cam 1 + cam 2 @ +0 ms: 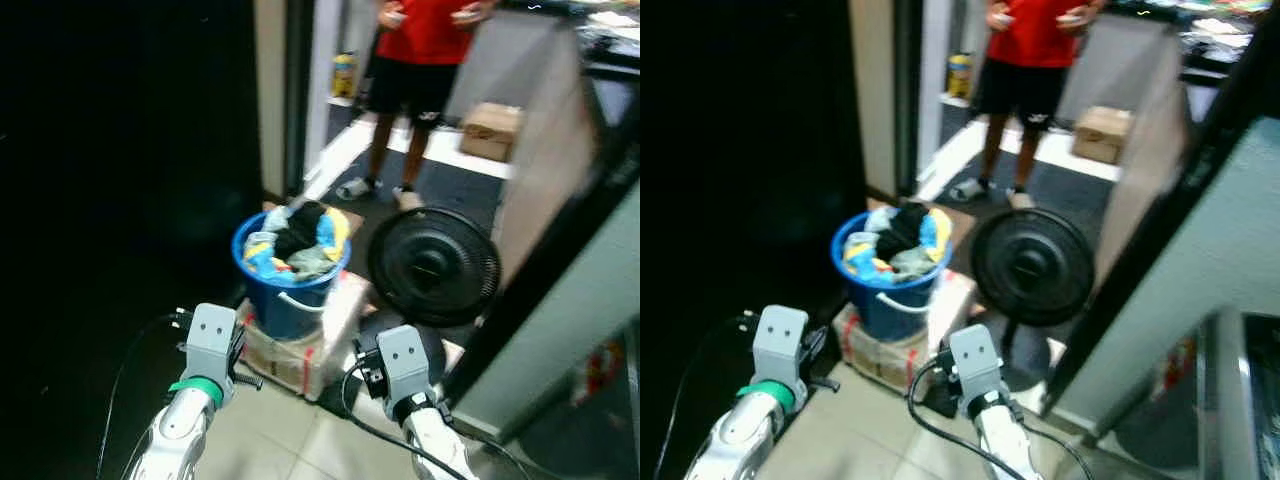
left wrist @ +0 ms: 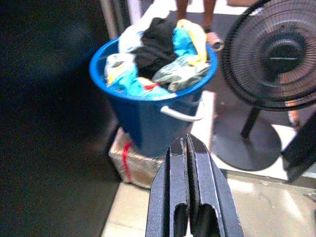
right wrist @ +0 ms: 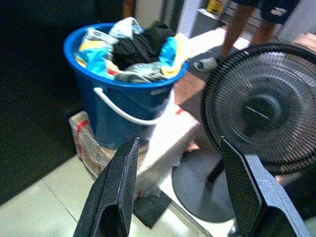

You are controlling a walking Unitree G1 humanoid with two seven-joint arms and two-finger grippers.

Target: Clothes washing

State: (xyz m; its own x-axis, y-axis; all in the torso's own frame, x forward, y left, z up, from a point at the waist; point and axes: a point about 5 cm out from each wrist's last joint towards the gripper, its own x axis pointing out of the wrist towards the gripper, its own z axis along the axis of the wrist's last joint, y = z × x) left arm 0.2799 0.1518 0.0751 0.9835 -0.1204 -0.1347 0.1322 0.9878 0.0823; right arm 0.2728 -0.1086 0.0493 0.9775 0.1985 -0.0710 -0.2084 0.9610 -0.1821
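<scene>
Blue bucket (image 1: 290, 290) on wrapped box (image 1: 300, 355); tiled floor (image 1: 280, 430); fan (image 1: 433, 265) beside.

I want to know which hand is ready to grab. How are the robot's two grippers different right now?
The left gripper has its jaws pressed shut, while the right gripper has its jaws spread wide open. Both have black fingers, hold nothing, and point toward the blue bucket of clothes.

left pincer (image 2: 188, 148) fingers pressed together, right pincer (image 3: 177, 148) spread wide
</scene>
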